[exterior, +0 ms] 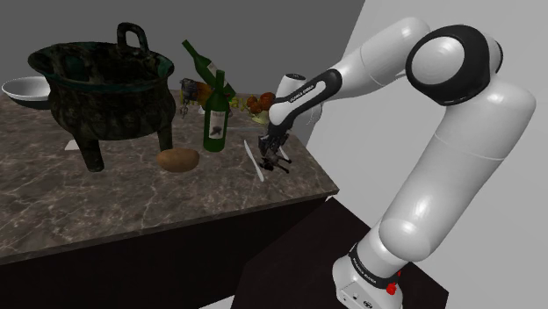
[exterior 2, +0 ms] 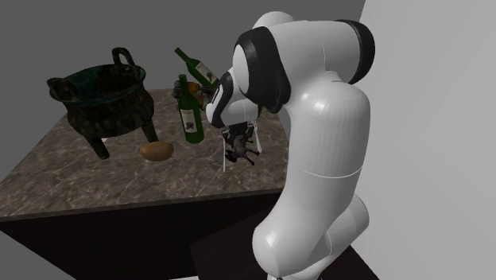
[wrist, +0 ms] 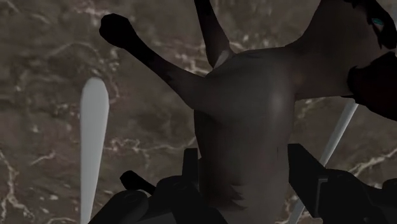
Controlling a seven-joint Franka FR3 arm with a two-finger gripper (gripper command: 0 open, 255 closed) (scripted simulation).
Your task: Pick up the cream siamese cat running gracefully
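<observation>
The cat figure (wrist: 248,121) has a dull cream-grey body with dark legs, paws and face. My gripper (wrist: 248,181) is shut on its body, one black finger (wrist: 191,172) on each flank. In the shoulder view the gripper (exterior: 274,149) holds the cat (exterior: 277,161) low over the marble counter (exterior: 132,202), near its right end. The second exterior view shows the cat (exterior 2: 238,148) hanging under the hand, legs spread. Whether its paws touch the counter I cannot tell.
Two slim white utensils (exterior: 255,162) (wrist: 92,146) lie on the counter beside the cat. A potato (exterior: 177,160), two green bottles (exterior: 215,114), a dark three-legged cauldron (exterior: 101,83) and a white bowl (exterior: 25,88) stand further toward the shoulder view's left. The counter edge (exterior: 325,180) is close.
</observation>
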